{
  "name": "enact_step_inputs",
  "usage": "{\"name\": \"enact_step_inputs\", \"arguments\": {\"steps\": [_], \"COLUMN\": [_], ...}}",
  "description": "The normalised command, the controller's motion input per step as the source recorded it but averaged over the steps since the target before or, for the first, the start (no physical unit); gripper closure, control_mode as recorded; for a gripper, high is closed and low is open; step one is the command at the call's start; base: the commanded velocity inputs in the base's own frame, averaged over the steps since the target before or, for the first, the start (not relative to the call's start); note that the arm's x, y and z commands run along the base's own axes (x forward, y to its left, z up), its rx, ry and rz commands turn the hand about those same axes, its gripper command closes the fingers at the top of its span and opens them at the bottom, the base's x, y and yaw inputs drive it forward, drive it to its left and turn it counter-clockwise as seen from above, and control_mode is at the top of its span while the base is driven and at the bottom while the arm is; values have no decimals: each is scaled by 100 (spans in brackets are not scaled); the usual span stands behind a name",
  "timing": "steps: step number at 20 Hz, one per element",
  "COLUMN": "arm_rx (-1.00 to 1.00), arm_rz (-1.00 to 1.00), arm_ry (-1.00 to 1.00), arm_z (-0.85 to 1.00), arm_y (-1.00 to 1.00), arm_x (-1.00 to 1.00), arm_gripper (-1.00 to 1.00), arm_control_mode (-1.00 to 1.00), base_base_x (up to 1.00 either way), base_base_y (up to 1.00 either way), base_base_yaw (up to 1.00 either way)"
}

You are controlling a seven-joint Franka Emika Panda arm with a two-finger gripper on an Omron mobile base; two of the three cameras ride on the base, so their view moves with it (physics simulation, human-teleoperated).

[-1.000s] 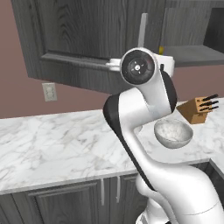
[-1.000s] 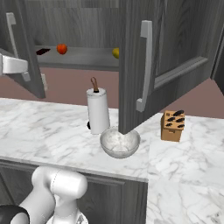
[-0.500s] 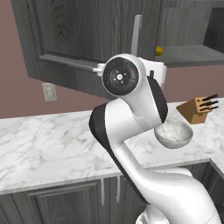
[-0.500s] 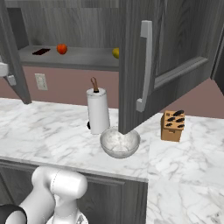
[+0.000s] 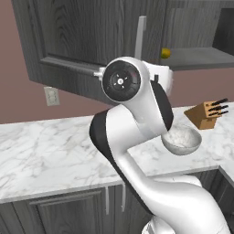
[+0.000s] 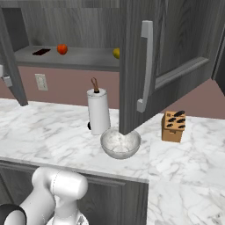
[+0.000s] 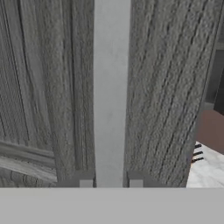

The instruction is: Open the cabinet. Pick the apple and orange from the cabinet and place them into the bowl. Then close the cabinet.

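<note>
Up against the left door of the cabinet, the claw sits with its two dark tips on either side of the long silver handle, narrowly parted and closed onto the bar, so it has hold of the handle and nothing else. From the left base view that door stands swung well out toward the robot, with the arm's elbow in front of it; from the right base view the right door also hangs open, its own bar handle facing the camera. On the shelf inside lie the apple, red and toward the left, near a small dark flat item I cannot identify, and the orange, partly hidden behind the edge of the right door. The bowl rests on the marble surface below, just beside the paper-towel roll, with a knife block further to the right. Opening looks like the step in hand, and nearly finished. My judgement is that the next move calls for letting go of the bar, backing the hand clear of the door, then reaching into the shelf for one fruit, taking care not to knock either open door.
</note>
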Motion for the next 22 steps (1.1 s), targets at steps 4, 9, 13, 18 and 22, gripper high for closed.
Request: {"name": "enact_step_inputs", "arguments": {"steps": [4, 9, 13, 18, 22], "arm_rx": [0, 0, 0, 0, 0], "arm_rz": [0, 0, 6, 12, 7], "arm_ry": [-5, -14, -7, 0, -1], "arm_z": [0, 0, 0, 0, 0], "arm_y": [0, 5, 0, -14, -28], "arm_x": [-11, -16, -27, -34, -40], "arm_gripper": [-100, -100, -100, -100, -100], "arm_control_mode": [-100, -100, -100, -100, -100], "base_base_x": [0, 0, 0, 0, 0], "base_base_y": [0, 0, 0, 0, 0], "base_base_yaw": [0, 0, 0, 0, 0]}}
